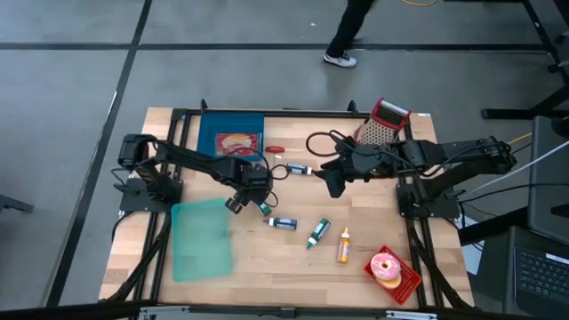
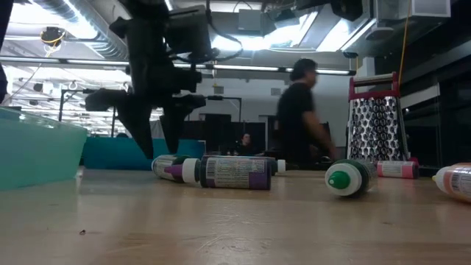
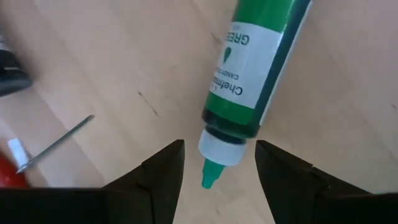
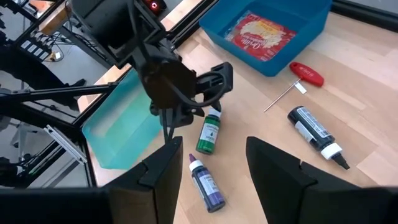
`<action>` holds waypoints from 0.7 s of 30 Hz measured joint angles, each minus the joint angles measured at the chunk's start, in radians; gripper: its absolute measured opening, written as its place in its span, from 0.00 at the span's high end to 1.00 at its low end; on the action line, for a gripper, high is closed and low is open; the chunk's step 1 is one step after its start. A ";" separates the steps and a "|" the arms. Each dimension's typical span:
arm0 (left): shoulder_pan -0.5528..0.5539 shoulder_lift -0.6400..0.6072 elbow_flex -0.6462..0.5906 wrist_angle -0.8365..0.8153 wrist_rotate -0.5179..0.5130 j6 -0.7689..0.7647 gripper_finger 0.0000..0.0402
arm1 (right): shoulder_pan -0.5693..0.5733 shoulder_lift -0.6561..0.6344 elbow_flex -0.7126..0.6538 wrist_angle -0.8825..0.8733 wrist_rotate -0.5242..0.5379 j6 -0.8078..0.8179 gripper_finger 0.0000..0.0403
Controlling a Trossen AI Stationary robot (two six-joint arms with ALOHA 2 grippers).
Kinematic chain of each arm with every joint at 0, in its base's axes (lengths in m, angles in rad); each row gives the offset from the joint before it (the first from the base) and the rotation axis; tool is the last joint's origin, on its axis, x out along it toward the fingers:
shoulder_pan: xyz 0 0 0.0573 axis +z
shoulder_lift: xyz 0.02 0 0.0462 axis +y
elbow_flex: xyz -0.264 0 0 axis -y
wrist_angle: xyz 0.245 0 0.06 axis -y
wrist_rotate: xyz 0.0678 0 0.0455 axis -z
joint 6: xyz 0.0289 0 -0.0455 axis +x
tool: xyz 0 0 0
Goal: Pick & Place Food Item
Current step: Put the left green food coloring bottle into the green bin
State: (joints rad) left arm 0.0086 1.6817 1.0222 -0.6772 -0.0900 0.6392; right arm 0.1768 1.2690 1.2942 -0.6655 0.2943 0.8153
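A green dropper bottle (image 3: 255,68) lies on its side on the wooden table (image 1: 373,213). My left gripper (image 3: 217,180) points steeply down over it. It is open, one finger on each side of the bottle's white cap and green nozzle (image 3: 210,175), touching neither. In the high view this gripper (image 1: 249,197) is left of the table's centre. My right gripper (image 1: 333,185) hangs open and holds nothing, well above the table's middle, and faces the left arm. A pink donut (image 1: 386,266) sits on a red tray at the near right. A food packet (image 1: 235,141) lies in a blue bin at the far left.
A purple bottle (image 1: 283,222), a second green bottle (image 1: 317,233) and an orange bottle (image 1: 343,244) lie near the table's middle, and a dark bottle (image 1: 298,169) lies farther back. A teal container (image 1: 200,238) stands at the near left, a grater (image 1: 380,123) at the far right, and a red-handled tool (image 1: 276,148) beside the bin.
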 joint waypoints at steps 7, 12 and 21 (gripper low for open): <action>0.000 0.040 0.001 0.005 0.003 0.043 0.52 | 0.000 0.000 0.000 0.001 0.000 -0.004 0.55; 0.001 0.063 0.000 0.000 0.000 0.055 0.52 | 0.000 0.000 0.000 0.002 0.001 0.004 0.55; 0.000 0.112 0.004 -0.004 0.004 0.008 0.67 | 0.000 0.000 0.000 0.008 0.002 0.007 0.55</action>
State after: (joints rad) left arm 0.0086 1.7935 1.0260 -0.6813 -0.0865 0.6467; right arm 0.1772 1.2690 1.2942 -0.6575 0.2958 0.8219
